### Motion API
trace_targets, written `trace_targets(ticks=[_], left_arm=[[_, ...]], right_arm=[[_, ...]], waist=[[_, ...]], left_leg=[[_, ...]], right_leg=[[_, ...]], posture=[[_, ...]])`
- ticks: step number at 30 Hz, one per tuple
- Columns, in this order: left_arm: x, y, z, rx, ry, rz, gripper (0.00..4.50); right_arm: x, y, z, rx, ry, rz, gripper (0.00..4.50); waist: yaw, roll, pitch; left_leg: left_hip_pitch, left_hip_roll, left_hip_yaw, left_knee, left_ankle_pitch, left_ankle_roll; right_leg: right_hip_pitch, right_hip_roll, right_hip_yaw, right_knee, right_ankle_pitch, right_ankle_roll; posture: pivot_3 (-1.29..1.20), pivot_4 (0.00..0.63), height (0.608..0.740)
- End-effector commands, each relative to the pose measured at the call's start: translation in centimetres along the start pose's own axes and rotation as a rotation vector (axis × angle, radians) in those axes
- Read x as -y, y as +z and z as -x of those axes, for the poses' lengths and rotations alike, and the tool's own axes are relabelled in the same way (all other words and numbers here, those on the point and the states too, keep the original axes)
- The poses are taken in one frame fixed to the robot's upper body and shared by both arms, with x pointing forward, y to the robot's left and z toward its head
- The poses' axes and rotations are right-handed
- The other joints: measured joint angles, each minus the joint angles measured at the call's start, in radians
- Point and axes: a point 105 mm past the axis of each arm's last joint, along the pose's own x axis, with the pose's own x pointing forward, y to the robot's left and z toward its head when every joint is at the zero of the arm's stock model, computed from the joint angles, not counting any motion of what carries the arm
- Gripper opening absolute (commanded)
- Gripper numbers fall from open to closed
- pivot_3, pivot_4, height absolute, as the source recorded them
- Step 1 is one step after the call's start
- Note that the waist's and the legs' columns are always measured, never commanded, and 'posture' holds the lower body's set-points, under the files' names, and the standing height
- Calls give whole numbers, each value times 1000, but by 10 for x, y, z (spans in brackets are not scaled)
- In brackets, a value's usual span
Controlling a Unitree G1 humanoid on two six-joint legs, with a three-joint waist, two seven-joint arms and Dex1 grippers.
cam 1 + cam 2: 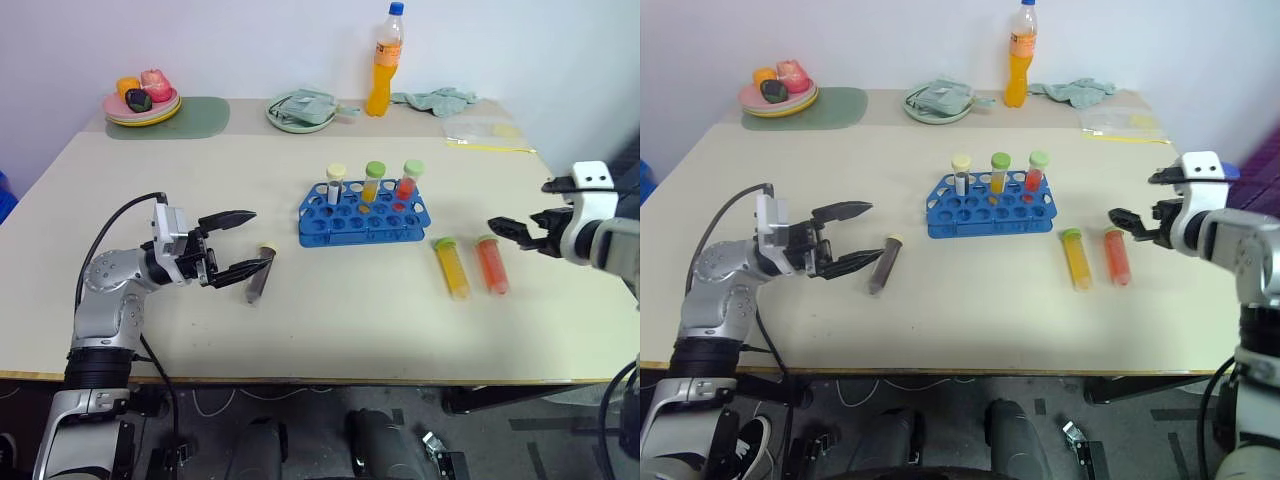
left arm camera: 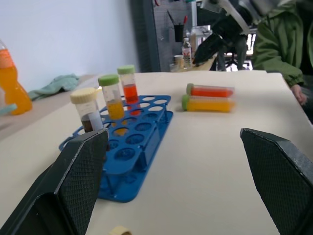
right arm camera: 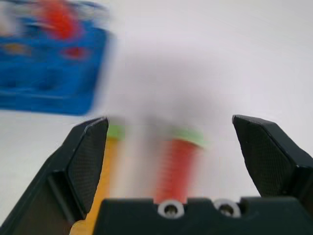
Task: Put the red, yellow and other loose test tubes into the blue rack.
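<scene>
So the blue rack (image 1: 364,213) sits mid-table with three capped tubes standing upright in its back row: a dark one with a pale yellow cap (image 1: 335,183), a yellow one with a green cap (image 1: 372,181) and a red one with a green cap (image 1: 408,180). The front holes look empty.

Three loose tubes lie flat on the table. The dark brownish tube (image 1: 260,271) is left of the rack, right by the left gripper (image 1: 232,246), whose fingers are spread wide with nothing in them. The yellow tube (image 1: 451,267) and red-orange tube (image 1: 491,263) lie side by side right of the rack. The right gripper (image 1: 510,229) hangs just past them, jaws wide apart, also empty.

At the back: a plate of toy fruit (image 1: 143,103), another plate with a folded cloth (image 1: 300,112), and an orange drink bottle (image 1: 385,62).
</scene>
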Motion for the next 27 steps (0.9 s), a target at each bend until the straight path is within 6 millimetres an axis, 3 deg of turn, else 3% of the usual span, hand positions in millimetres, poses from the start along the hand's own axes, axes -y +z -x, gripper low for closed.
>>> trace_targets(ticks=[1, 4, 8, 15, 27], left_arm=[[2, 6, -4, 19, 1, -40, 4436], [4, 6, -6, 28, 8, -36, 4436], [5, 3, -1, 21, 19, -35, 4436], [9, 11, -1, 37, 22, -33, 4436], [17, 14, -4, 43, 23, -21, 4436]], right_arm=[[0, -8, -6, -124, 5, -94, 4500], [-6, 0, -8, -184, 37, -184, 4500], [-14, 6, -11, -278, 43, -159, 4500], [-9, -15, -25, -403, 37, -22, 4500], [-4, -28, -42, -477, 44, 45, 4500]], waist=[[-1, 0, 0], [-3, 1, 0], [-7, 2, 0], [-3, 2, 0], [-8, 2, 0]], left_leg=[[0, 0, 0, 0, -1, 1], [-1, 0, 2, 0, -1, 1], [-1, 0, 3, 0, -1, 1], [-2, 0, 3, 0, -1, 2], [-1, 0, 3, 0, -1, 2]], right_leg=[[0, 0, 0, 0, 0, 0], [-1, 0, 1, 0, 0, 0], [-2, 0, 1, 0, 0, 0], [-2, -1, 1, -1, 0, 0], [-2, 0, 1, -1, 0, 1]], posture=[[0, 150, 740], [0, 150, 740], [0, 150, 740], [0, 150, 740], [0, 150, 740]])
